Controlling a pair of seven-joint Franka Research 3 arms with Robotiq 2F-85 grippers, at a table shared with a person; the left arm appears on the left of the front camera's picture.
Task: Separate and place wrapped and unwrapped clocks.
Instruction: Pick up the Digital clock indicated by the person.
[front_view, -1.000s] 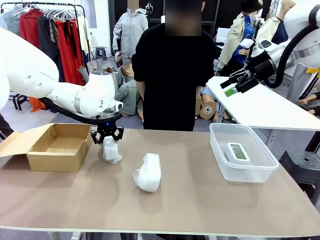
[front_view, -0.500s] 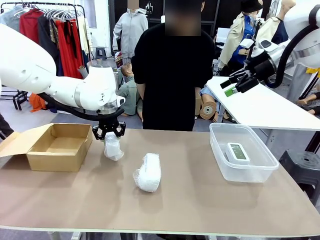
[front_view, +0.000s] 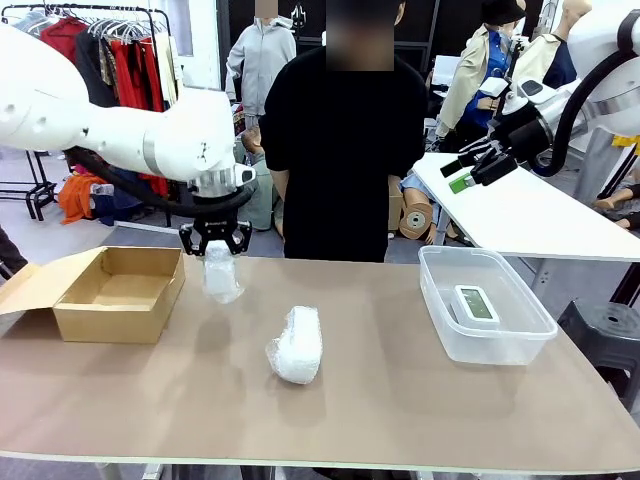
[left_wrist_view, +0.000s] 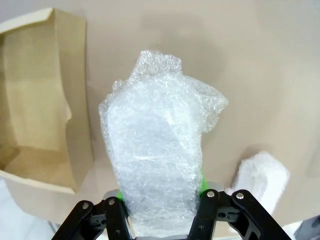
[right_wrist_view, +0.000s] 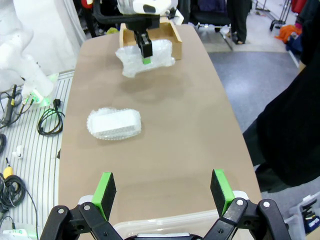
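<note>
With our left pincer clamped on the wrapped bundle, which hangs above the bench, we should carry it toward nine o'clock, clear the cardboard box wall, then release low inside.

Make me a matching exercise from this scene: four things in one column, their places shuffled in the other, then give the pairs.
Things
1. left bundle
2. right bundle
3. clock
4. cardboard box

Places
A. inside the clear tub
B. open, at the left end of the table
C. lying near the table's middle
D. clamped in the left gripper, off the table

Pairs: 1-D, 2-C, 3-A, 4-B
</note>
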